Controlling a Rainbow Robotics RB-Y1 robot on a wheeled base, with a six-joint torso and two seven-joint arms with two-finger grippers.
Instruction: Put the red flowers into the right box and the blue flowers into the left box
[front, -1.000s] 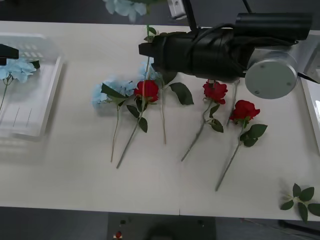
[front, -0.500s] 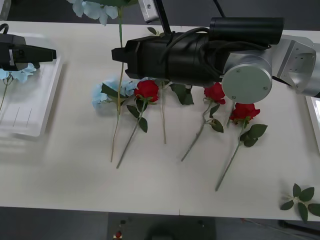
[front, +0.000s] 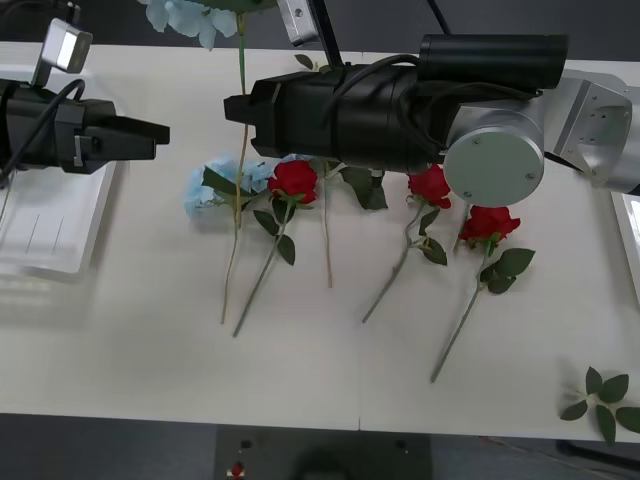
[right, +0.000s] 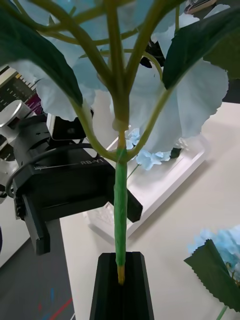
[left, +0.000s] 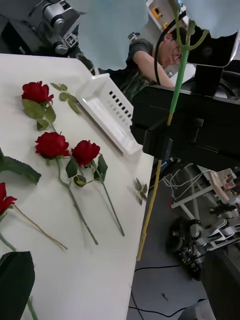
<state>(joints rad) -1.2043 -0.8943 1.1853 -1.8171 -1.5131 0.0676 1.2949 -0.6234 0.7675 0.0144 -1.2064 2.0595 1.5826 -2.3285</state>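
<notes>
My right gripper (front: 238, 108) is shut on the stem of a blue flower (front: 190, 15) and holds it upright above the table, stem end hanging down; its black fingers (right: 120, 280) pinch the green stem (right: 120, 200). My left gripper (front: 160, 129) stands open just left of it, above the left box (front: 50, 225). That box (right: 175, 172) holds one blue flower (right: 150, 157). Two more blue flowers lie on the table beside four red flowers (front: 293, 180) (front: 430, 185) (front: 488, 222). The right box (left: 112, 117) sits past the roses, its edge (front: 630, 235) at the table's right.
A loose green leaf sprig (front: 600, 395) lies at the front right corner of the white table (front: 300, 370). My right arm's thick black forearm (front: 400, 100) spans the middle of the table over the flower heads.
My right gripper has carried the blue flower left. My left arm has swung right from over the left box toward the held stem.
</notes>
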